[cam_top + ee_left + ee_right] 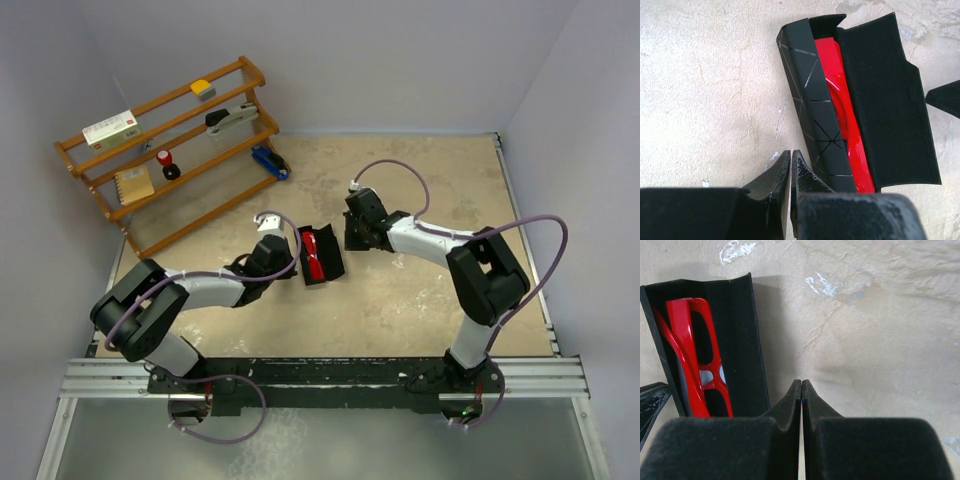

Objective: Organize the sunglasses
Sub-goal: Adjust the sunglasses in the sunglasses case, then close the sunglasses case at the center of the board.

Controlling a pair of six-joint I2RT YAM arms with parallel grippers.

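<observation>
red sunglasses (840,100) half hidden inside open black case (810,100); left pincer (791,156) and right pincer (801,386) both pressed together, empty

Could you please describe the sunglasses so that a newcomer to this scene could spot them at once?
Near the middle of the beige table lies an open black case. The sunglasses lie folded inside it, along its length. They are slim and bright red, standing out against the case's black lining.
</observation>
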